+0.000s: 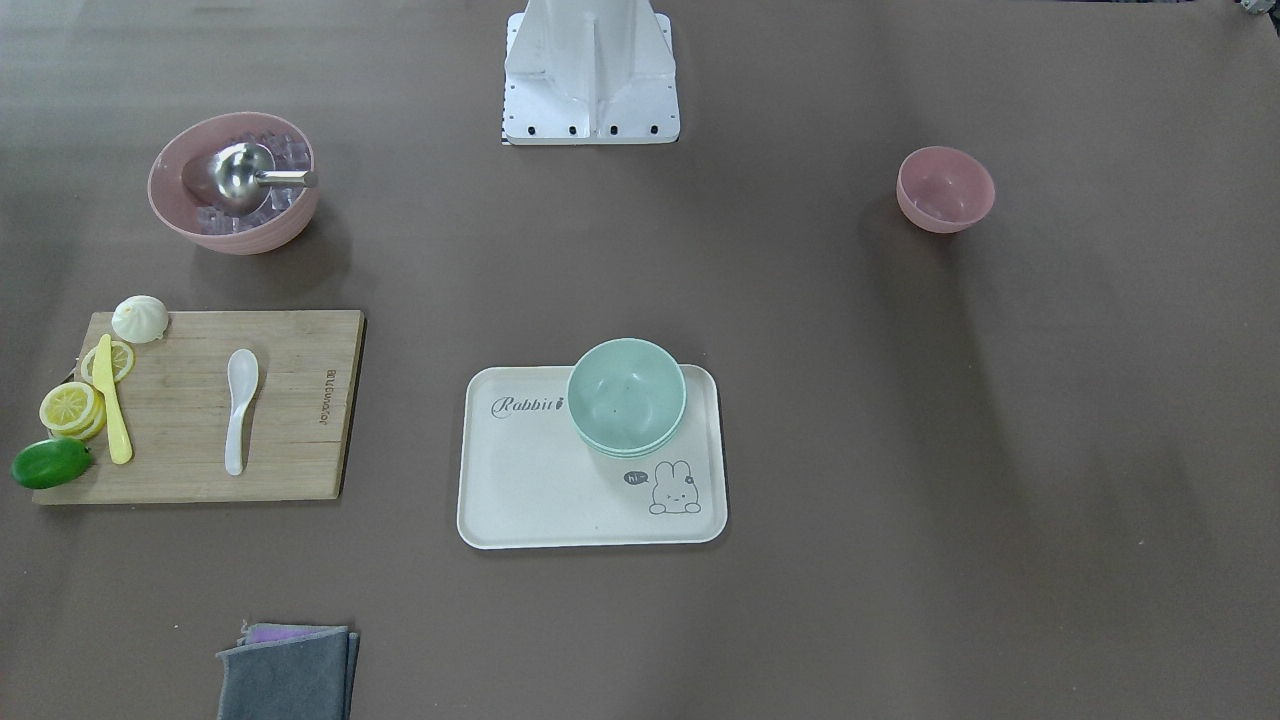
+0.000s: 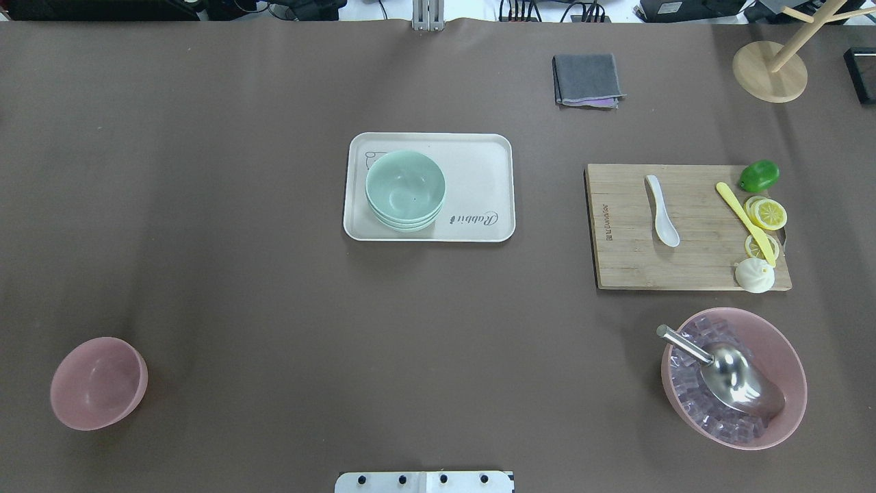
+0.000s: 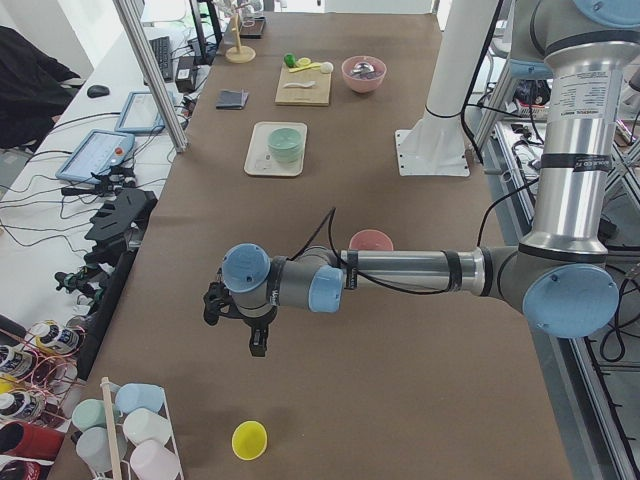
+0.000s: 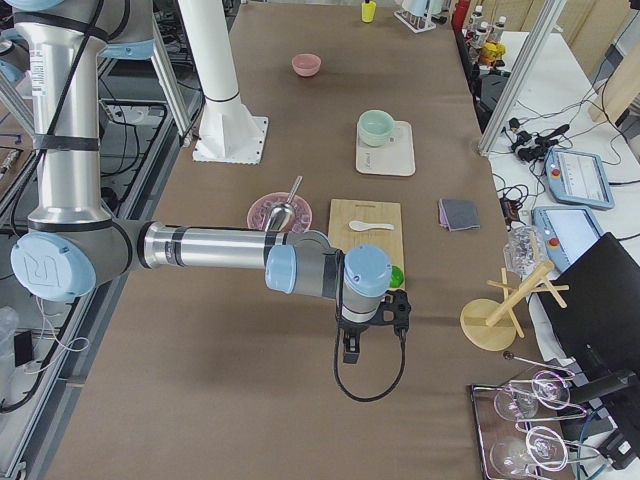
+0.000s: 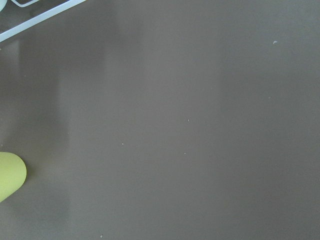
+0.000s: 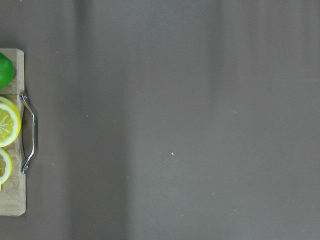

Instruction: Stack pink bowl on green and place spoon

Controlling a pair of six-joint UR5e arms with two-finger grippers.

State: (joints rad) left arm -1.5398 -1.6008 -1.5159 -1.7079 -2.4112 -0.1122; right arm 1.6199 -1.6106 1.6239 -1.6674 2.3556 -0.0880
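The small pink bowl (image 1: 945,188) stands empty on the table on my left side (image 2: 98,383), alone. Stacked green bowls (image 1: 627,395) sit on a white rabbit tray (image 1: 530,490) at the table's middle (image 2: 405,189). The white spoon (image 1: 240,408) lies on the wooden cutting board (image 2: 662,209). My left gripper (image 3: 238,325) shows only in the exterior left view, beyond the pink bowl near the table's end. My right gripper (image 4: 372,335) shows only in the exterior right view, past the board's end. I cannot tell whether either is open or shut.
A large pink bowl (image 1: 234,180) with ice cubes and a metal scoop stands near the cutting board (image 1: 290,420), which also holds lemon slices, a lime, a yellow knife and a bun. A grey cloth (image 1: 288,672) lies at the far edge. A yellow cup (image 3: 249,439) lies near the left gripper.
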